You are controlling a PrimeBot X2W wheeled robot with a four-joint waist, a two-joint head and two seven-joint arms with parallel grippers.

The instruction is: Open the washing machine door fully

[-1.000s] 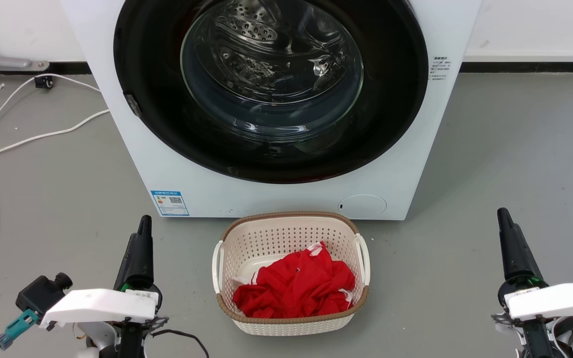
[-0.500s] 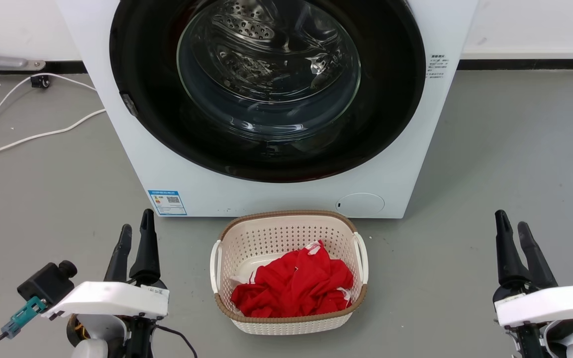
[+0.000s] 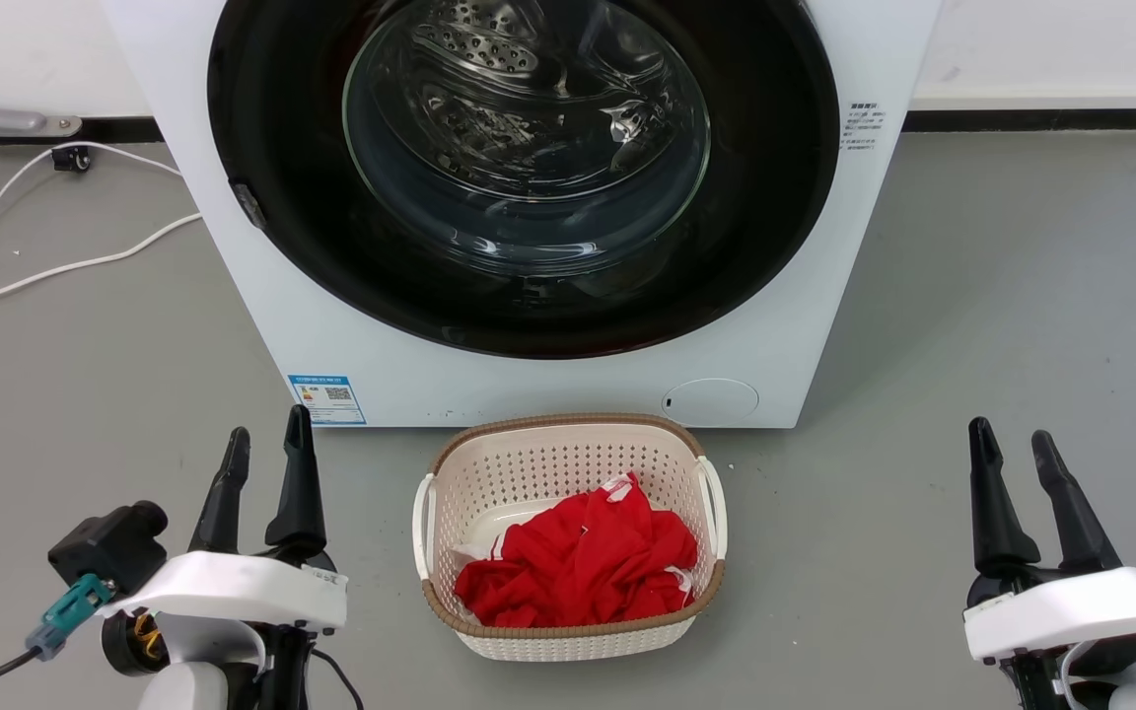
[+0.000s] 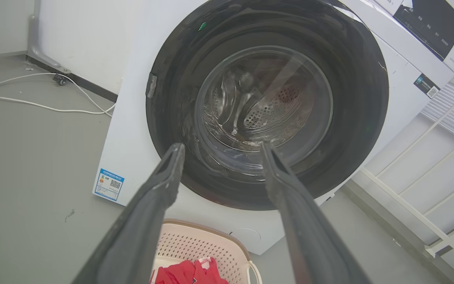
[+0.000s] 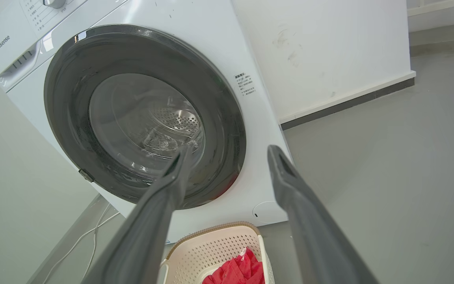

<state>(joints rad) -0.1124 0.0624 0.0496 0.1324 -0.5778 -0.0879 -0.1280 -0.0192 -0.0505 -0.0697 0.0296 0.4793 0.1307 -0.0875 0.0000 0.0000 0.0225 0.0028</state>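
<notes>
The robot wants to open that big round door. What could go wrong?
1. The washing machine door is shut and glossy, with a small grey tab on its left edge; the open left gripper might slip off it.
2. The basket of red cloth sits right in front of the machine, so the robot could bump it moving closer.
3. The white cable on the floor at the left might snag.
</notes>
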